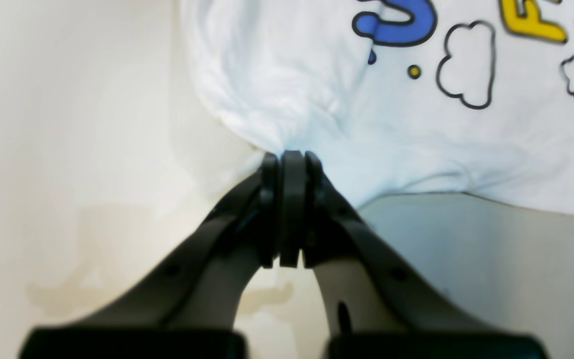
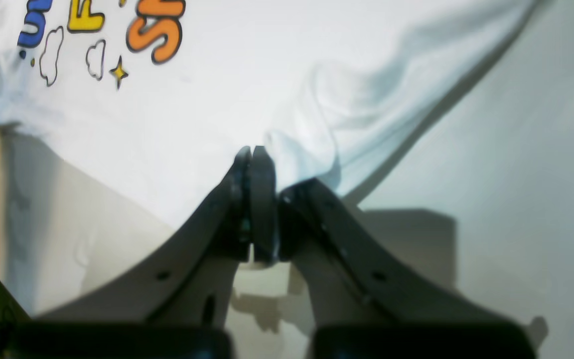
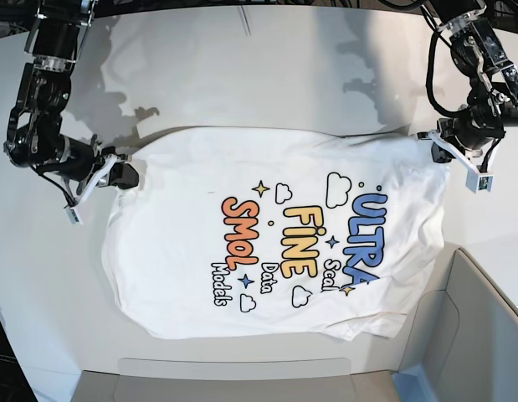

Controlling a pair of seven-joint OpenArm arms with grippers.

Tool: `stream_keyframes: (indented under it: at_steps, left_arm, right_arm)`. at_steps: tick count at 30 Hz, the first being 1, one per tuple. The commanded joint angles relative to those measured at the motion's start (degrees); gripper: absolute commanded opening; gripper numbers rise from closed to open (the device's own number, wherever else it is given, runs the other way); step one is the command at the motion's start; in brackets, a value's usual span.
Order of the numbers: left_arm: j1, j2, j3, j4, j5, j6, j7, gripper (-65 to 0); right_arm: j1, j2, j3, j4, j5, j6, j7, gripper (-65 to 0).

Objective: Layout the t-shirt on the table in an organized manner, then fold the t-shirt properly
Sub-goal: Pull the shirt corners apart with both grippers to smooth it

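The white t-shirt [image 3: 175, 251] hangs spread over the white table [image 3: 242, 75], print side up, with the lettering running sideways. My left gripper [image 3: 428, 139] is shut on the shirt's far right corner. In the left wrist view the gripper [image 1: 292, 157] pinches bunched cloth of the t-shirt [image 1: 287, 75] well above the table [image 1: 43, 124]. My right gripper [image 3: 127, 176] is shut on the shirt's far left corner. In the right wrist view the gripper [image 2: 254, 152] pinches the t-shirt [image 2: 247, 75], which casts a shadow on the table [image 2: 516, 149].
A grey bin-like panel [image 3: 480, 322] stands at the near right, under the shirt's near right corner. Another grey panel [image 3: 233, 378] runs along the near edge. Bare tabletop lies beyond the shirt up to the curved far edge.
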Motion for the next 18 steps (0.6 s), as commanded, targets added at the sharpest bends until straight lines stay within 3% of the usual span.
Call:
stream_keyframes:
  at_steps: [1, 6, 11, 18]
  left_arm:
    - [0.5, -0.7, -0.4, 0.9, -0.4, 0.1, -0.8, -65.0]
    - [4.9, -0.7, -4.1, 0.9, -0.4, 0.1, -0.8, -65.0]
    - [8.5, -0.7, -8.7, 0.9, -0.4, 0.1, -0.8, -65.0]
    - [13.6, -0.2, -9.2, 0.9, -0.4, 0.1, -0.8, -65.0]
  right_arm:
    - [-0.4, 0.8, 0.3, 2.1, 1.5, 0.1, 1.2, -65.0]
    - [-8.5, -0.4, 6.7, 7.1, 3.2, 0.1, 0.5, -65.0]
    - [-13.4, -0.5, 7.1, 7.1, 6.4, 0.1, -0.9, -65.0]
    - [-16.4, -0.5, 7.1, 7.3, 6.5, 0.1, -0.9, -65.0]
